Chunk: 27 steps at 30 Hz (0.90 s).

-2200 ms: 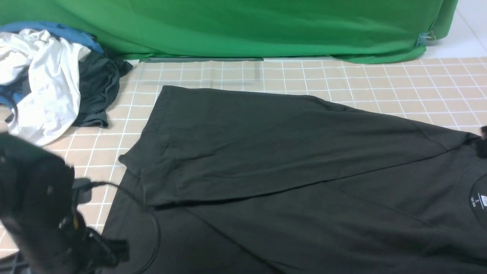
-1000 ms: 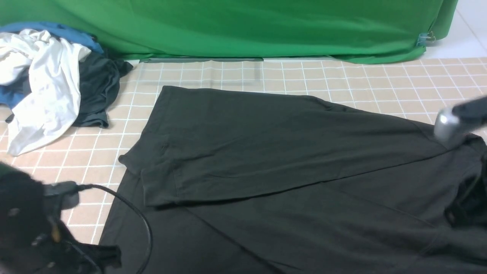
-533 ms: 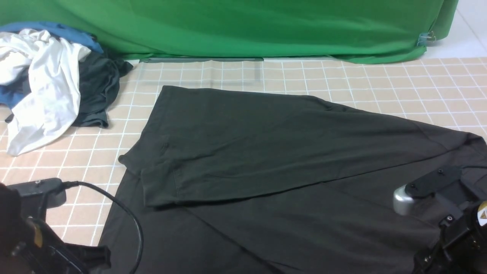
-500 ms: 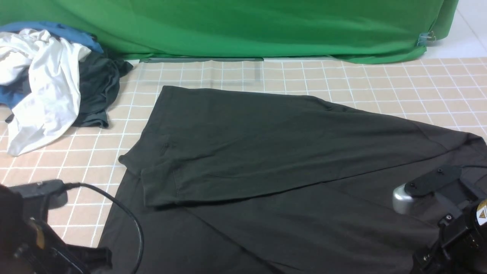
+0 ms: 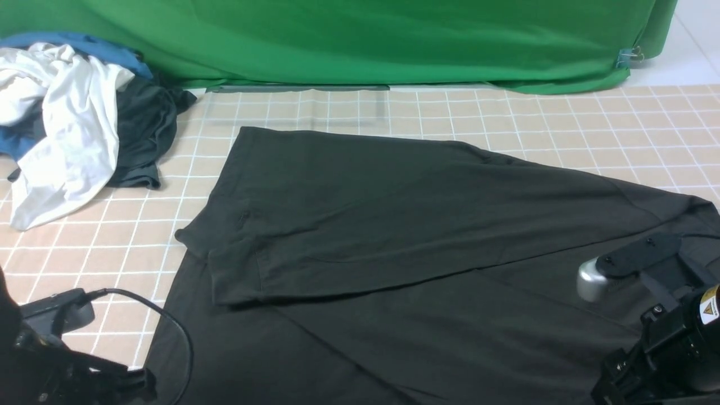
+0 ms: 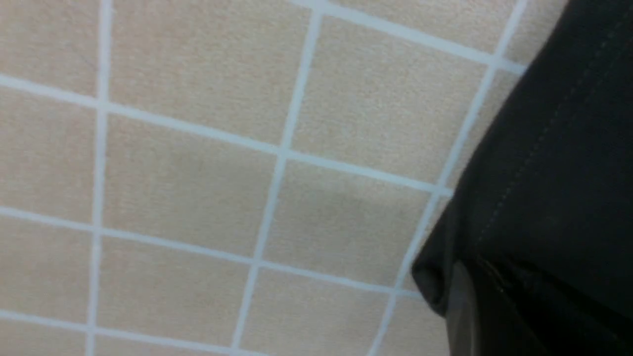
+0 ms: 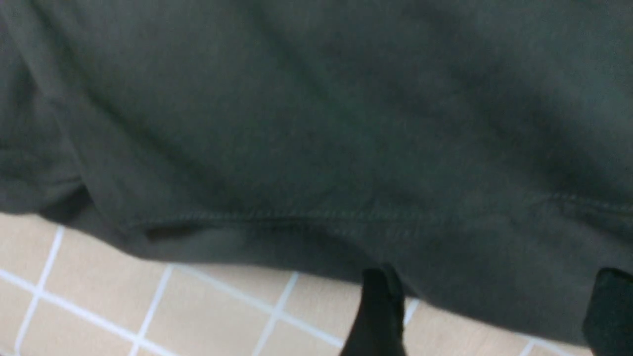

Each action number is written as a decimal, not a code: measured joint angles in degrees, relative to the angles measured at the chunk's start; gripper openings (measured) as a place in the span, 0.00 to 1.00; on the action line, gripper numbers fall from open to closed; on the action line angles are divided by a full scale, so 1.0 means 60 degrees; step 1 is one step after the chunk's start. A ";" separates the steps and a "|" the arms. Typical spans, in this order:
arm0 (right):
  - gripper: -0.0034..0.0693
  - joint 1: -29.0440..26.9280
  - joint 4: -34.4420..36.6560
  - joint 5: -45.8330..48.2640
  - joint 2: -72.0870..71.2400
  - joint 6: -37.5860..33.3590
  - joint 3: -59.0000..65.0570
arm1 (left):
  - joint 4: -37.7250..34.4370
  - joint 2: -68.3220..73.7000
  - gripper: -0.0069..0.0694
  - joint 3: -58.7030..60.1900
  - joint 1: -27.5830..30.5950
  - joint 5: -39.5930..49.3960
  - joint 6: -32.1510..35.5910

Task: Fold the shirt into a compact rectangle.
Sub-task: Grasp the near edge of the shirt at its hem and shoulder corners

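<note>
The black shirt (image 5: 394,225) lies spread over the checked table, its far part folded toward me; no logo or neck label shows. My left gripper (image 5: 132,379) sits low at the shirt's near left corner. In the left wrist view it (image 6: 482,277) looks shut on the stitched hem (image 6: 554,148), which bunches round the one visible finger (image 6: 459,306). My right arm (image 5: 664,349) covers the shirt's near right part, its fingertips below the front view's edge. The right gripper (image 7: 494,296) is open, its fingers (image 7: 378,306) straddling the shirt's edge (image 7: 316,123) just above the table.
A pile of white, blue and dark clothes (image 5: 67,118) lies at the far left. A green cloth (image 5: 360,39) hangs behind the table (image 5: 562,118). The left arm's cable (image 5: 180,326) loops over the shirt's near left edge.
The left arm has shifted only slightly at the near left corner. The right arm came in from the right edge and dropped over the shirt's near right part, hiding the neck label.
</note>
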 joint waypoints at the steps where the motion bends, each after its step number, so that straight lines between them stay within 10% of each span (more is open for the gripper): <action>1: 0.81 0.0000 0.0000 -0.0048 0.0000 -0.0009 0.0000 | 0.0202 0.0000 0.19 0.0000 -0.0024 0.0009 -0.0028; 10: 0.81 0.0000 0.0000 -0.0602 0.0009 -0.0183 0.0000 | 0.0472 0.0173 0.73 0.0031 -0.0162 0.0038 0.0823; 15: 0.81 0.0000 0.0000 -0.1040 0.0015 -0.0320 0.0000 | 0.0472 0.1047 0.81 0.0058 -0.0162 0.0005 0.1150; 22: 0.81 0.0000 0.0000 -0.1152 0.0015 -0.0471 0.0000 | 0.0352 0.1743 0.64 0.0009 -0.0162 -0.0138 0.1576; 27: 0.81 0.0000 0.0000 -0.1152 0.0015 -0.0471 0.0000 | -0.0026 0.1763 0.22 -0.0035 -0.0162 -0.0047 0.2010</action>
